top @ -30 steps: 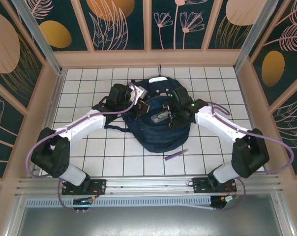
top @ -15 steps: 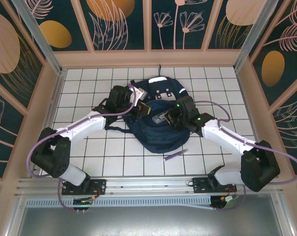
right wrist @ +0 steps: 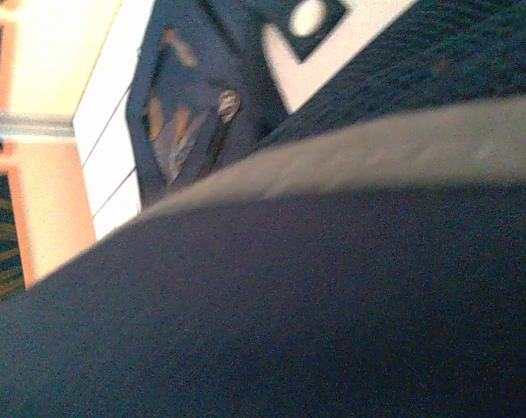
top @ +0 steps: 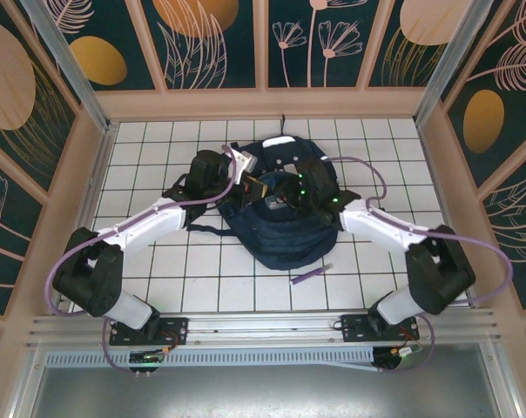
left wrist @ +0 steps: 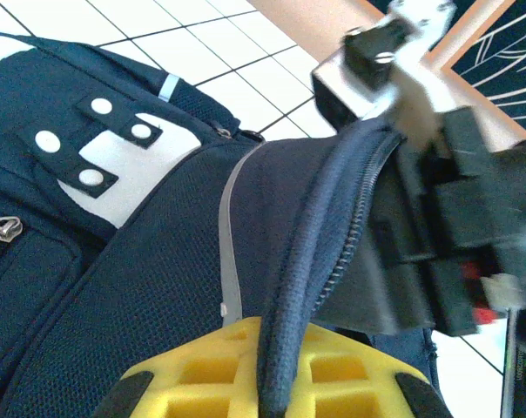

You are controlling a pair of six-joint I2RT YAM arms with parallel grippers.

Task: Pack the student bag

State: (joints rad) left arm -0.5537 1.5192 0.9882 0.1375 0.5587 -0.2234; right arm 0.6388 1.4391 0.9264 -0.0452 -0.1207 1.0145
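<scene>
**A:** Start with the big things. What is the layout?

**B:** A white gridded table (top: 158,261) with walls around it. The student bag (top: 285,239) lies on it, in the middle and a little toward the far side. It is navy and is the biggest thing there.

**A:** And the arms?

**B:** The left arm (top: 150,222) reaches in from the near left and the right arm (top: 389,228) from the near right. They meet over the far half of the bag.

**A:** What about the left gripper?

**B:** From above, the left gripper (top: 246,185) sits at the bag's left upper edge. In its wrist view the left gripper (left wrist: 276,374) is clamped tight on the bag. The zipped rim (left wrist: 324,252) runs up from between its yellow pads (left wrist: 202,374).

**A:** And the right gripper?

**B:** The right gripper (top: 296,187) is over the top of the bag, just beside the left one. In the left wrist view its black body (left wrist: 446,235) presses against the raised rim. Its own camera gives only blurred dark fabric close up, so I cannot tell how far its fingers are apart or whether they hold anything.

**A:** Any smaller details?

**B:** There is a light patch (left wrist: 115,165) with round snaps on the bag's front. A purple pen (top: 311,275) lies on the tiles near the bag's near-right edge, apart from it. A small zip pull (left wrist: 6,228) hangs on a front pocket.
</scene>
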